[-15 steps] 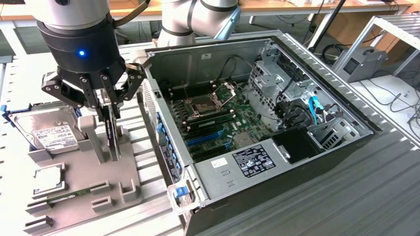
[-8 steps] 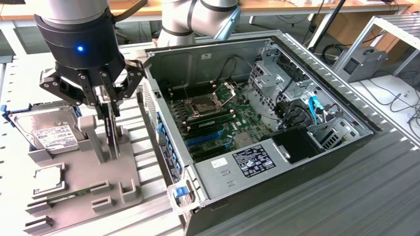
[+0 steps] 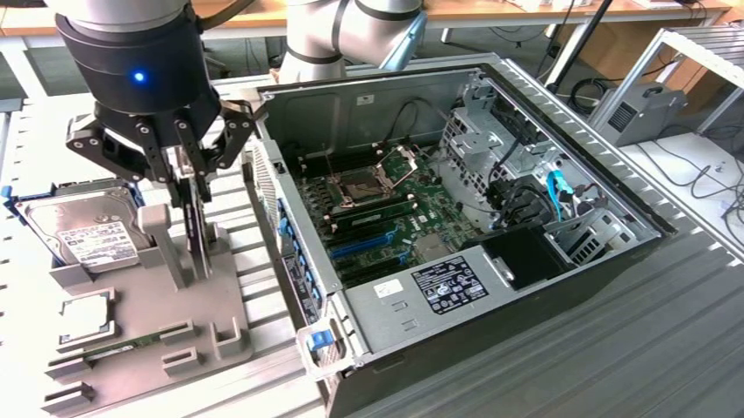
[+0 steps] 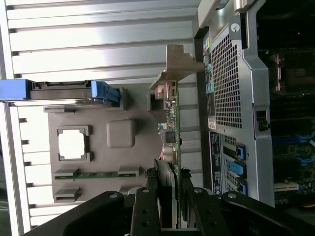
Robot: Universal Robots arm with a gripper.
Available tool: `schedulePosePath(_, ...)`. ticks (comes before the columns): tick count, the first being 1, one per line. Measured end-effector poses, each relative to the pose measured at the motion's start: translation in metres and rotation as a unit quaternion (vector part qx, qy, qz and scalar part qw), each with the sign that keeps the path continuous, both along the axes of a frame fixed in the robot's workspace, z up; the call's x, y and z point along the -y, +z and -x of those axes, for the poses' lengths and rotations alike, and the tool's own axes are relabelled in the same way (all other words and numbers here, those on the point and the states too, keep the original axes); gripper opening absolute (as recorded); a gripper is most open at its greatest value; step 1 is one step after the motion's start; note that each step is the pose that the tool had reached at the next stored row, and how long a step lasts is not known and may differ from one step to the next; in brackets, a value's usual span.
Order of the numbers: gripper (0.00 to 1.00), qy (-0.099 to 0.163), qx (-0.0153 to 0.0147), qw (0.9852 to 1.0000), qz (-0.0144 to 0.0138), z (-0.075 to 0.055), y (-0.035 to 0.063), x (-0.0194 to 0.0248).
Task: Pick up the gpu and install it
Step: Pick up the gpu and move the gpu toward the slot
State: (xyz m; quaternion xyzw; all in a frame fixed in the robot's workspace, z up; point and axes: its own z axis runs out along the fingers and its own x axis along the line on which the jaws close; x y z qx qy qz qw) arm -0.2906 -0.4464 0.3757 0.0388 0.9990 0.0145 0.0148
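The gpu [image 3: 200, 237] stands on edge in a slot of the grey holder [image 3: 152, 300], at the exterior view's left. It is a thin green card [image 4: 171, 123] with a silver bracket [image 4: 181, 61] at its far end. My gripper [image 3: 192, 198] comes down on it from above. In the wrist view the gripper [image 4: 170, 191] has one black finger [image 4: 147, 196] pressed on each face of the card. The card's lower edge still sits at the holder.
The open computer case [image 3: 668, 228] lies at the exterior view's right, its motherboard with blue slots [image 3: 366, 248] facing up and its perforated rear wall [image 4: 229, 73] close beside the card. On the holder lie a hard drive [image 3: 87, 231], a processor [image 3: 84, 315] and a memory stick [image 4: 96, 174].
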Motion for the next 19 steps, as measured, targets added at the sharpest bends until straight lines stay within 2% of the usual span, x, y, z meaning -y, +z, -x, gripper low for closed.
schedulePosePath(19, 0.29, 0.000, 0.0000, 1.0000, 0.0000, 0.000, 0.0126, 0.0000)
